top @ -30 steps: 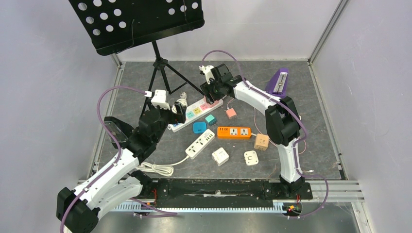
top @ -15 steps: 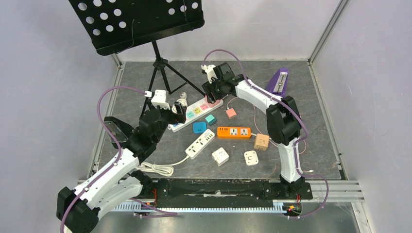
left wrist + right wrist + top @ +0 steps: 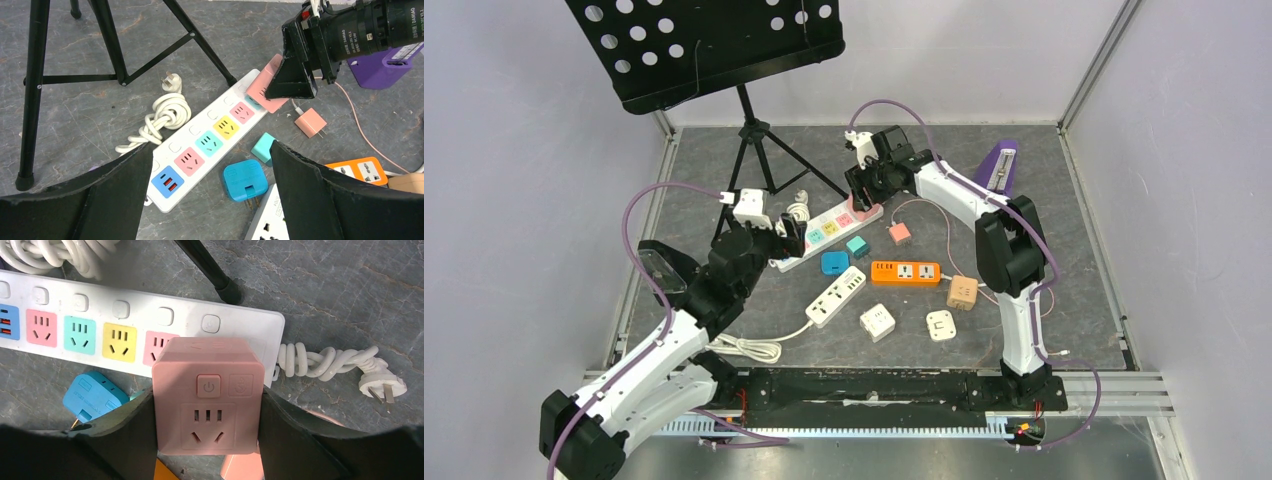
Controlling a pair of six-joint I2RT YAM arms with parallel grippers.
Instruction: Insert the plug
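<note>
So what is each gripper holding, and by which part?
Right gripper holds the pink cube socket by its two side faces; left gripper holds nothing.

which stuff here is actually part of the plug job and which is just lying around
In the job: pink cube adapter, clamped in the right gripper; white strip with coloured sockets.
Lying about: orange strip, blue adapter, small pink charger, music stand, purple metronome.

A pink cube adapter (image 3: pixel 209 402), with a power button and a three-pin socket on its face, is held tilted in the right gripper (image 3: pixel 207 412) over the last socket of a white power strip (image 3: pixel 140 310), which lies flat with coloured sockets.
</note>
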